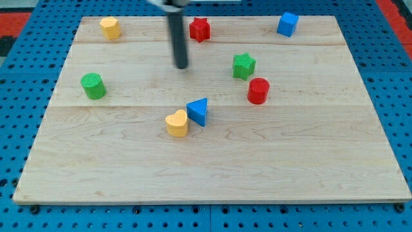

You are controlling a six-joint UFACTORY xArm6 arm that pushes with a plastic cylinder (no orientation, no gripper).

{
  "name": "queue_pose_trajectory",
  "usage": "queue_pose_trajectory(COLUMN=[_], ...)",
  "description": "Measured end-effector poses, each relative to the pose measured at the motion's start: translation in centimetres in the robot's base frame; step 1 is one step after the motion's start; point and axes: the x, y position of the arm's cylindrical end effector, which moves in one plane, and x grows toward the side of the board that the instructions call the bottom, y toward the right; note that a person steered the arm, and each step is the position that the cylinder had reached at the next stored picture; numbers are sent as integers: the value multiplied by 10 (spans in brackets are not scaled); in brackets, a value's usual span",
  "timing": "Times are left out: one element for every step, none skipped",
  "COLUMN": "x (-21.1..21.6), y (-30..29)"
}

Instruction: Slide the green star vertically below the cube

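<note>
The green star (243, 66) lies on the wooden board right of centre, near the view's top. The blue cube (288, 24) sits at the board's top right, up and to the right of the star. My tip (182, 66) rests on the board well to the left of the green star, at about the same height in the view, touching no block. The dark rod rises from it to the view's top edge.
A red cylinder (258, 91) stands just below and right of the green star. A red star (199, 29) is at the top centre, a yellow block (110, 28) at top left, a green cylinder (93, 86) at left. A yellow heart (176, 123) touches a blue triangle (198, 111) at centre.
</note>
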Motion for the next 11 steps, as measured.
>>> queue_pose_trajectory(x=[0, 7, 33, 40, 40, 40, 40, 40, 40, 40, 40], y=[102, 131, 158, 157, 157, 157, 157, 156, 156, 156, 154])
